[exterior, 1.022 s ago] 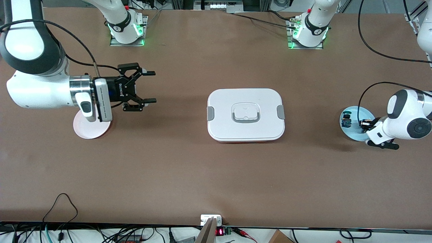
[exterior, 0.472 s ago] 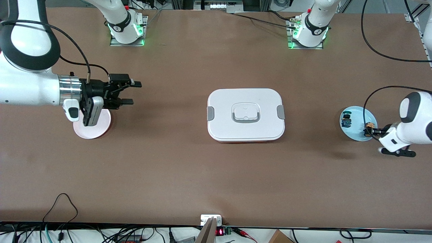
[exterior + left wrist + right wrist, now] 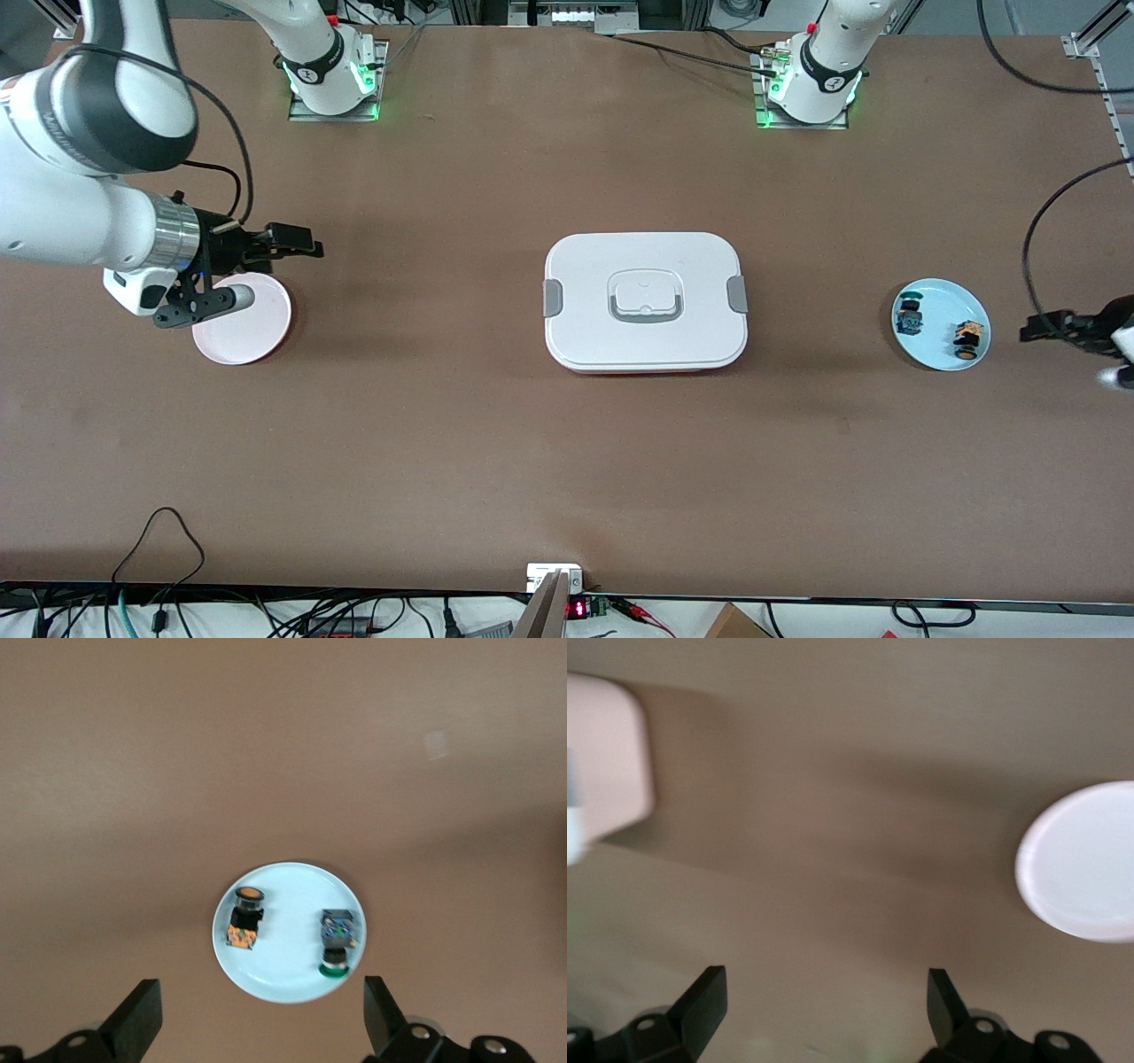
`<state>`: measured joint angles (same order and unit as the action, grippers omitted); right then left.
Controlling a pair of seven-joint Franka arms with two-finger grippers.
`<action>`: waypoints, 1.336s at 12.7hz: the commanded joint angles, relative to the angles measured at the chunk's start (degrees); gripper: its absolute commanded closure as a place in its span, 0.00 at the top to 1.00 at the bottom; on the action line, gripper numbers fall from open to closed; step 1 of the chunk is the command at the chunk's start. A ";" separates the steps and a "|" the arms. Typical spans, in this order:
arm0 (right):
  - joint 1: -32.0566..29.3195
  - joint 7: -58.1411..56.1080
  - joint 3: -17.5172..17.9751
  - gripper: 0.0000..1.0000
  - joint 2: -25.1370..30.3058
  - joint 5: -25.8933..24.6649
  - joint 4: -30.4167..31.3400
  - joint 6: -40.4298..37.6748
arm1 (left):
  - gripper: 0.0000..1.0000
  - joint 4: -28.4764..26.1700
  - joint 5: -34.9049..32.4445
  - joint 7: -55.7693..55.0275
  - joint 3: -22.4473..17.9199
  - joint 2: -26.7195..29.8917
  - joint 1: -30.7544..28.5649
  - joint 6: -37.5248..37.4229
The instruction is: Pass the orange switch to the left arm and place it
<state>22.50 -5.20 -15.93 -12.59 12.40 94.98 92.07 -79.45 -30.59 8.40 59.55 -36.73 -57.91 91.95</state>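
The orange switch (image 3: 967,338) lies on a light blue plate (image 3: 935,351) near the left arm's end of the table, beside a blue-and-green component (image 3: 909,317). My left gripper (image 3: 1045,328) is open and empty, off the plate's edge toward that end. In the left wrist view the switch (image 3: 245,920) lies on the plate (image 3: 288,970), ahead of the open left gripper (image 3: 261,1020). The white box (image 3: 645,301) sits mid-table. My right gripper (image 3: 303,245) is open and empty, over the edge of a pale pink plate (image 3: 239,341).
In the right wrist view the open right gripper (image 3: 824,1003) is over bare table, with the pale plate (image 3: 1085,864) and a corner of the box (image 3: 602,762) in sight. Both arm bases stand along the table's farthest edge from the front camera.
The left gripper has drawn back off the blue plate toward the table's end, leaving the orange switch there. The right gripper has turned and pulled back toward the pale pink plate.
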 commanded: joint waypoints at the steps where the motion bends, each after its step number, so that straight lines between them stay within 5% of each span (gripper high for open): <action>1: 0.80 4.50 0.55 1.00 0.73 -7.64 -2.68 -6.53 | 1.00 5.09 1.22 1.01 3.46 2.25 3.31 -6.07; 4: -2.88 3.97 0.46 1.00 0.73 -12.48 -6.99 -7.17 | 1.00 9.46 6.38 0.66 2.51 9.11 10.86 -9.93; 5: -5.77 3.89 0.63 1.00 0.82 -12.14 -7.61 -6.73 | 1.00 12.28 8.76 -0.48 -2.02 12.00 15.68 -11.78; 6: -7.80 3.97 1.33 1.00 0.99 -11.96 -8.22 -6.55 | 1.00 13.35 12.70 -1.01 -7.73 14.21 20.07 -13.53; 9: -19.04 5.12 10.98 1.00 2.57 -11.79 -8.40 -5.77 | 1.00 12.14 27.91 -0.66 -30.73 21.68 32.81 -14.17; 11: -19.25 5.12 11.53 1.00 3.10 -12.30 -8.32 -5.85 | 1.00 6.62 34.42 -0.66 -51.01 26.07 47.20 -14.26; 12: -19.25 4.77 11.45 1.00 3.10 -12.48 -8.32 -5.59 | 1.00 2.16 35.24 -1.45 -57.64 28.27 52.67 -13.82; 15: -19.42 4.24 11.36 1.00 8.09 -12.48 -0.97 -0.79 | 1.00 -10.24 34.81 -3.63 -61.31 33.38 55.71 -6.63; 17: -19.33 4.24 11.36 1.00 11.53 -12.57 4.42 4.34 | 1.00 -12.04 34.19 -6.90 -60.52 33.83 55.89 -5.99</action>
<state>3.99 -1.77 -5.78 -6.59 0.82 92.42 92.66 -86.21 3.26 4.16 -0.36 -6.66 -3.35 83.70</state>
